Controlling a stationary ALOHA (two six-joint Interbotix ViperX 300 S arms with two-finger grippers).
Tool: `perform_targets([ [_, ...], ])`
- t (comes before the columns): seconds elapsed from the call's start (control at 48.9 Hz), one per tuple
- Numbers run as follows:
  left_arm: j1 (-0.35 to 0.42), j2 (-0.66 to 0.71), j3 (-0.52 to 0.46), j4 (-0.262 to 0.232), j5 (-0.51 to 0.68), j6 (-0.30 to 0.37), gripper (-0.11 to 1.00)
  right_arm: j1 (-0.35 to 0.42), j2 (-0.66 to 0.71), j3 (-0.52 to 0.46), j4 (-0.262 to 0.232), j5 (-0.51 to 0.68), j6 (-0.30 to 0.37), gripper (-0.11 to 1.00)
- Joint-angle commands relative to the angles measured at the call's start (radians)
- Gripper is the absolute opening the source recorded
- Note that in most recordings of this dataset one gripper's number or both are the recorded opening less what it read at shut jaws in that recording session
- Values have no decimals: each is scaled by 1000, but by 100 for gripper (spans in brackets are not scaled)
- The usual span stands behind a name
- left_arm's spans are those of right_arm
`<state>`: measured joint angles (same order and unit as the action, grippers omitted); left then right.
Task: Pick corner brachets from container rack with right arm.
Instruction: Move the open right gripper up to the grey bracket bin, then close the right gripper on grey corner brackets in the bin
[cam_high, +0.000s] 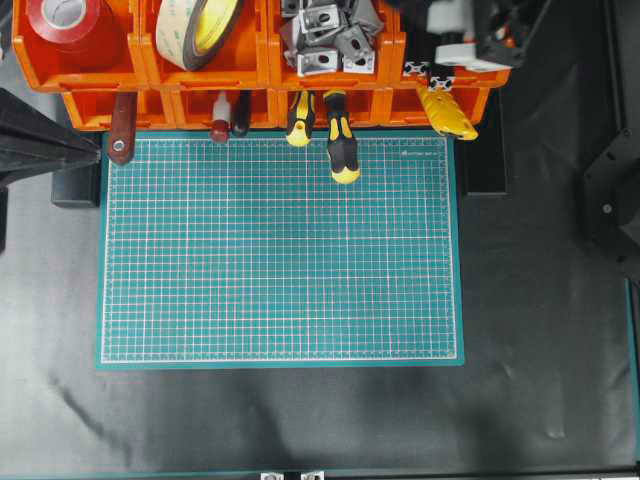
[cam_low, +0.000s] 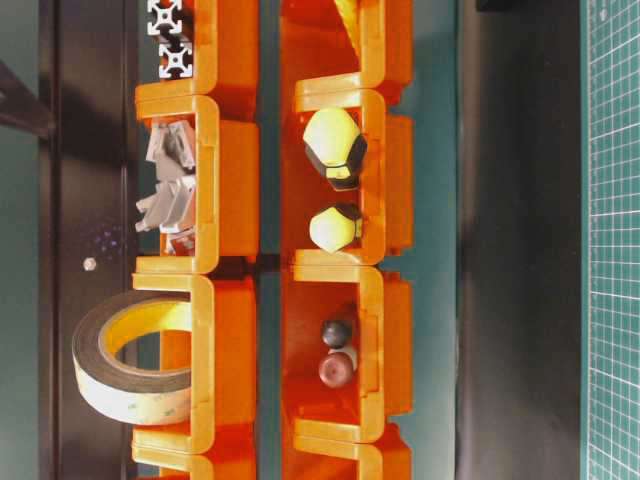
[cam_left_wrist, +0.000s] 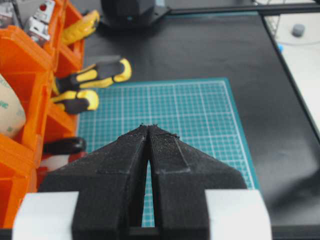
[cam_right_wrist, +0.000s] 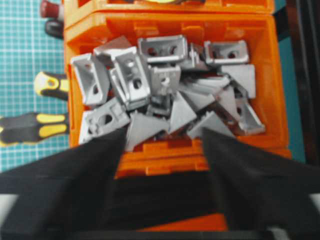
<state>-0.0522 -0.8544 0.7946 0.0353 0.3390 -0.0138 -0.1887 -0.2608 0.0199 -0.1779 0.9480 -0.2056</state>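
Note:
The corner brachets are a heap of small grey metal angle pieces filling one upper bin of the orange container rack. My right gripper hangs over the near edge of that bin, jaws spread wide, with nothing between them. From overhead, the brachets sit in the third top bin of the rack, with the right arm just to their right. The table-level view shows the brachets in their bin. My left gripper is shut and empty just off the left edge of the green mat.
A green cutting mat lies in front of the rack. Yellow-and-black screwdriver handles poke out of the lower bins. A tape roll and red tape fill the upper bins to the left, and a yellow cutter sticks out lower right.

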Motion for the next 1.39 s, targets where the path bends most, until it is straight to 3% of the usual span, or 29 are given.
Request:
perform_targets([
  [0.0,3,2,-31,3,-3,-3,0,-3,-2,0,-3,-57,-5,72],
  [0.102,-2,3,-31,2,-5,-3,0,-3,3,2,-3,-83,3,85],
  [1.104,3,2,-25,3,15,-2,0,-54,186,-21,-3,-130,8,83],
  [1.226,3,-3,-23,3,17,-2,0,-44,183,-18,-3,-120,3,72],
  [1.37,6,-3,-23,3,17,0,0,-31,181,-20,-3,-115,3,37],
])
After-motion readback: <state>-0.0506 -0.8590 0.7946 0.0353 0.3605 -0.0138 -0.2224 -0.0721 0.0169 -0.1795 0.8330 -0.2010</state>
